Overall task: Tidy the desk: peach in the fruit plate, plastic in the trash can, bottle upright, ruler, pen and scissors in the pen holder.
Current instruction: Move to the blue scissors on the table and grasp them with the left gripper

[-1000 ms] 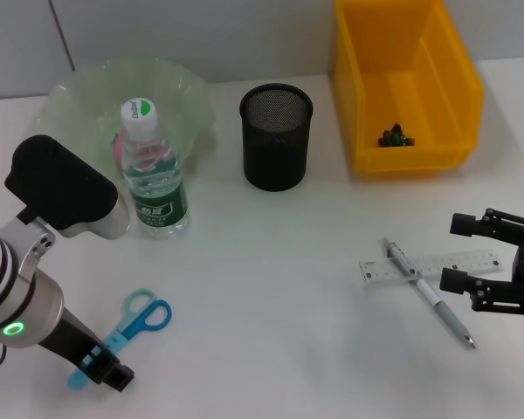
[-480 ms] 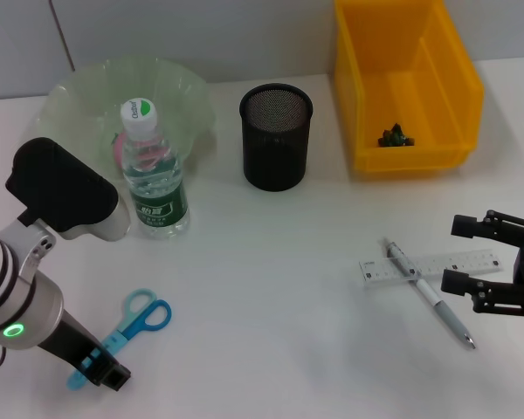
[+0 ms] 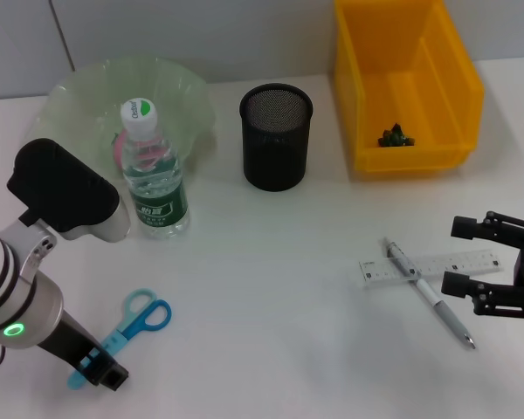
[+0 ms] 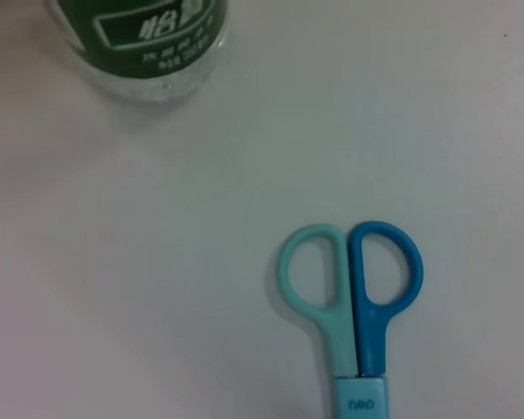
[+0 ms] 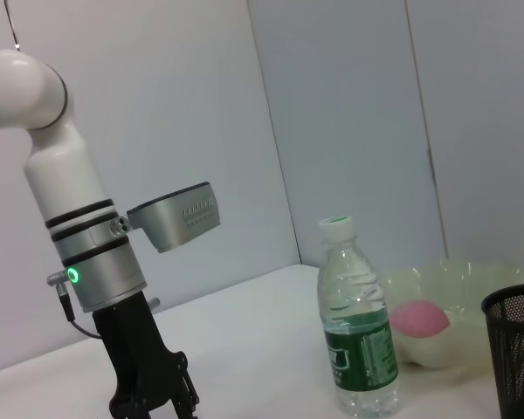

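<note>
The left gripper point(image 3: 100, 371) sits low at the near left of the white table point(image 3: 262, 262), right at the blade end of the pair of scissors with light-blue and dark-blue plastic handles point(image 3: 127, 333); its jaws are still part open around the capped blades, and the scissors lie flat on the table. A grip here would lie far from the handle loops, so the heavier end could swing or slip out during a carry. The route to the black wire-mesh pen holder point(image 3: 275, 135) passes just beside the clear plastic water bottle with a green label point(image 3: 154, 175), which stands upright in front of the pale green translucent fruit plate point(image 3: 87, 96) holding the pink peach point(image 5: 421, 319); a low or wide sweep of the arm could knock the bottle over and undo that step. The right gripper point(image 3: 489, 266) hovers with its jaws wide apart at the right edge, just beside the clear plastic ruler point(image 3: 458, 262) and the silver pen point(image 3: 428, 297) lying crossed under it; closing there could catch both together or flick one away. A dark scrap lies in the yellow plastic bin point(image 3: 367, 87).
</note>
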